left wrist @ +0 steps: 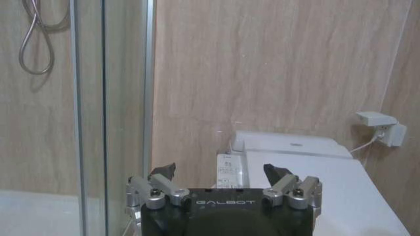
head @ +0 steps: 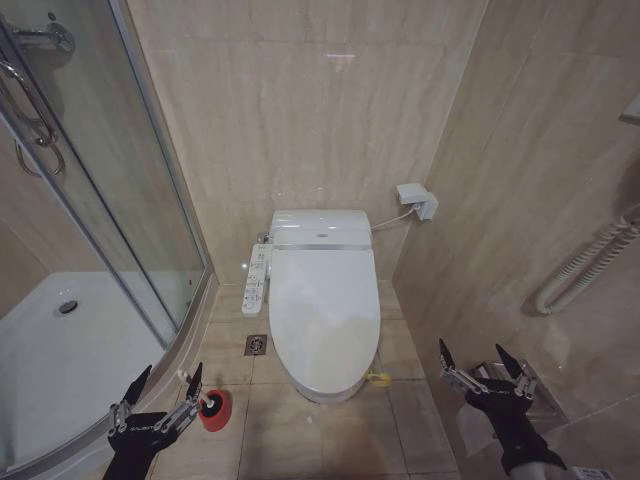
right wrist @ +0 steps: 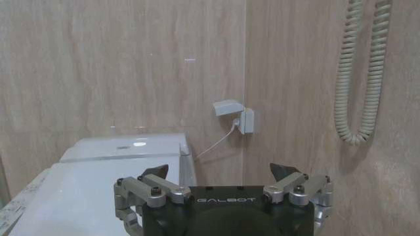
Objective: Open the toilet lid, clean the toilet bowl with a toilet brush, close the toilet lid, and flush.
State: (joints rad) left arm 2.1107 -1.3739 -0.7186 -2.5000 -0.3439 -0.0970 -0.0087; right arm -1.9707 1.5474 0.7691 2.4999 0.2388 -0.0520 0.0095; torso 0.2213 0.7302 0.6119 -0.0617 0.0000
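Toilet lid point(head: 322, 315) down at centre, strap loop point(head: 379, 379) at 5 o'clock edge. Left gripper point(head: 164, 386) wide, above toilet brush point(head: 211, 407) at 7 o'clock; right gripper point(head: 480, 359) wide, 4 o'clock. Risk: left gripper tipping red cup; right gripper missing small loop.

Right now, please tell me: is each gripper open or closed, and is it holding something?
Left gripper: open, holding nothing, high above the red holder cup.
Right gripper: open, holding nothing, to the right of the toilet lid.
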